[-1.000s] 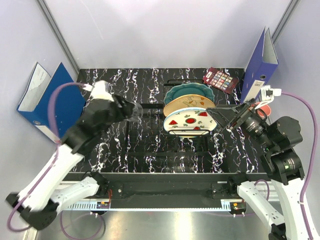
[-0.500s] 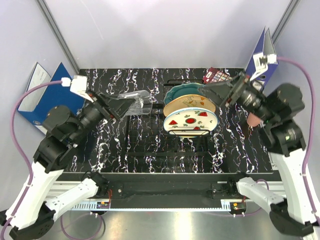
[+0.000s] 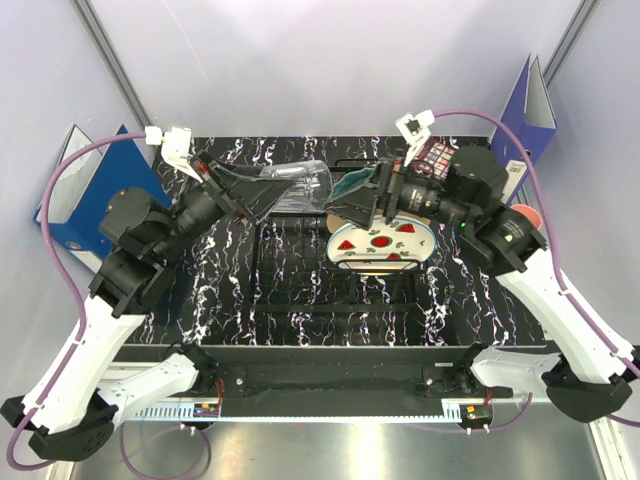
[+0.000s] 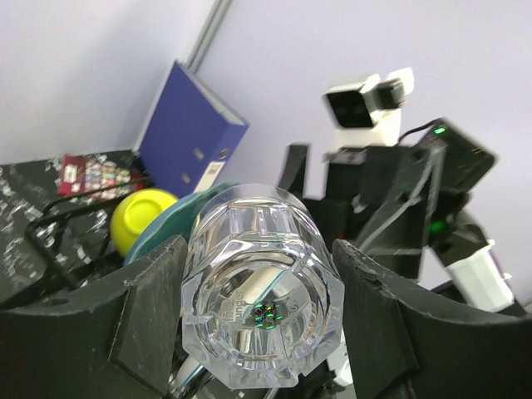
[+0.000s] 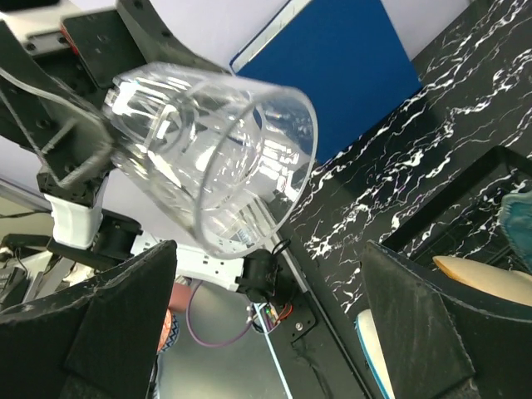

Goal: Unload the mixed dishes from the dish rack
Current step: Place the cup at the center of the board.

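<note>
Both arms have swung inward over the last second. The left gripper has carried the clear glass from left of the dish rack up and toward the far middle of the black marbled table. The right gripper has come in from the table's right edge and now sits above the plates, facing the glass.

The glass is held in the air, lying on its side. Its base points back at the left wrist and its open mouth points at the right gripper. The left jaws pinch it near the base, with 1 finger on each side. The right jaws are spread wide and hold nothing. Their tips are near the glass rim, but I cannot tell whether the rim has reached in between them.

3 plates stand upright in the slots at the rack's far right part. The teal scalloped plate is farthest. The cream floral plate is in the middle. The white plate with red fruit marks is nearest. In the left wrist view the small yellow-green bowl shows just beside the teal plate. The pink cup is off the rack by the table's right edge, partly hidden behind the right arm.

2 blue ring binders flank the table, 1 on the left and 1 at the far right. A dark red card with coloured squares lies near the far right corner.
</note>
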Tool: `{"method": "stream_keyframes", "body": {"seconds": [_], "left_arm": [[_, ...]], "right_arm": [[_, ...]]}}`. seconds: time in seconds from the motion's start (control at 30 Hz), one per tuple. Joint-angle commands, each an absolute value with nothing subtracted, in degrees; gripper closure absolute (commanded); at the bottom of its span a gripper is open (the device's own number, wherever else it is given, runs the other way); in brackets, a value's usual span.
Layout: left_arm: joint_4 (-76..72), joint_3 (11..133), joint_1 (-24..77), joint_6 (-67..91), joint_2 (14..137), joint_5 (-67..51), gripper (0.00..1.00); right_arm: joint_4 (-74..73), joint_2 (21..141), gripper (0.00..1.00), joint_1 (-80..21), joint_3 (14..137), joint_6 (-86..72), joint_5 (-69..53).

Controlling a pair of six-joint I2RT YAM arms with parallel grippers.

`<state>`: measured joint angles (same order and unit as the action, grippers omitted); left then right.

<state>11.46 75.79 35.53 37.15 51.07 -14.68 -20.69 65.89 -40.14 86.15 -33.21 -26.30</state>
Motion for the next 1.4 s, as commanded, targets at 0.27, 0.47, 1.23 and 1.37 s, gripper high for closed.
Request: {"method": "stream_keyframes", "body": {"seconds": [0.27,0.47,1.23,1.37], "left_arm": [[-3.25,77.52,35.51,41.4,54.32,-21.35,1.0],[-3.43,76.55,35.51,42.01,54.4,-22.23,1.0],[9.84,74.01,35.42,33.05,43.6,-0.72,0.01],[11.86,73.22,35.42,32.87,41.05,1.49,0.01]], "right_arm": [[-11.87,66.62,0.01,-43.68,86.05,-31.29,-23.91],[-9.41,67.23,0.17,-43.94,85.43,-31.29,-23.82],[-28.9,58.97,1.0,-44.38,92.88,-19.78,9.61],[-44.25,64.76,1.0,-44.3,104.31,-17.4,29.4]]}}
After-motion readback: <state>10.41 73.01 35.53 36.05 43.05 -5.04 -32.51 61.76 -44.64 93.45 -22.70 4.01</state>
